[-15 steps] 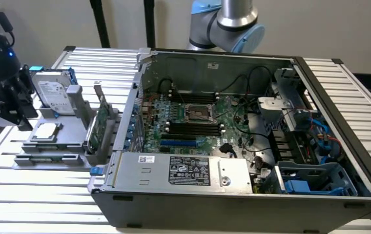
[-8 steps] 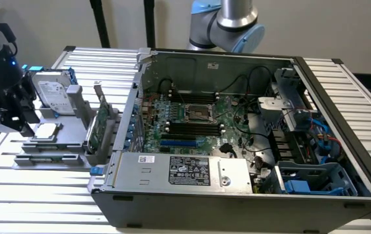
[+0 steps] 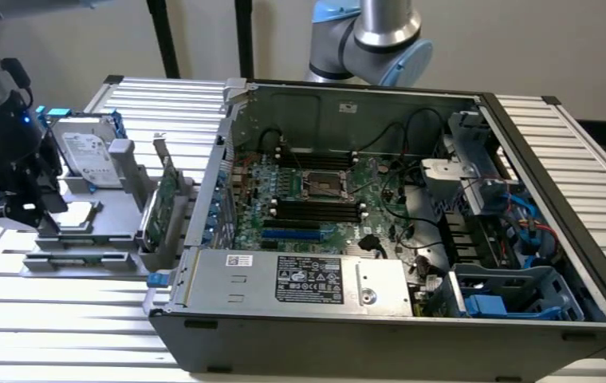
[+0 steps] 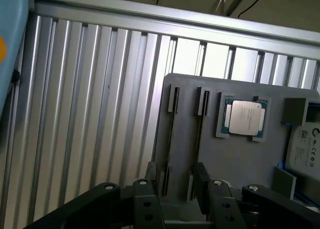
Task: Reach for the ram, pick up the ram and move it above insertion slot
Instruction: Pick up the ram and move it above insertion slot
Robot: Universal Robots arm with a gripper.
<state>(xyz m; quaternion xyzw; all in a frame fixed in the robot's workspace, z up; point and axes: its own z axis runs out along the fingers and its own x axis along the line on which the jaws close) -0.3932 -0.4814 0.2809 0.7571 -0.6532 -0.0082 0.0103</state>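
grey holder (image 4: 240, 159), spread fingers over the ram (image 4: 169, 139)

the gripper (image 4: 175, 174) hangs above the holder on the slatted aluminium table (image 4: 90, 114), fingers apart and gripping nothing. the ram, seen edge-on as a thin dark strip, stands in a holder slot between them. a processor (image 4: 244, 117) lies nearby.

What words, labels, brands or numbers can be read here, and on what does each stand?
No text can be read with certainty.
Power supply label: print too small.
White sticker beside it: blurred.
Hard drive label: blurred.
Processor: no legible marking.
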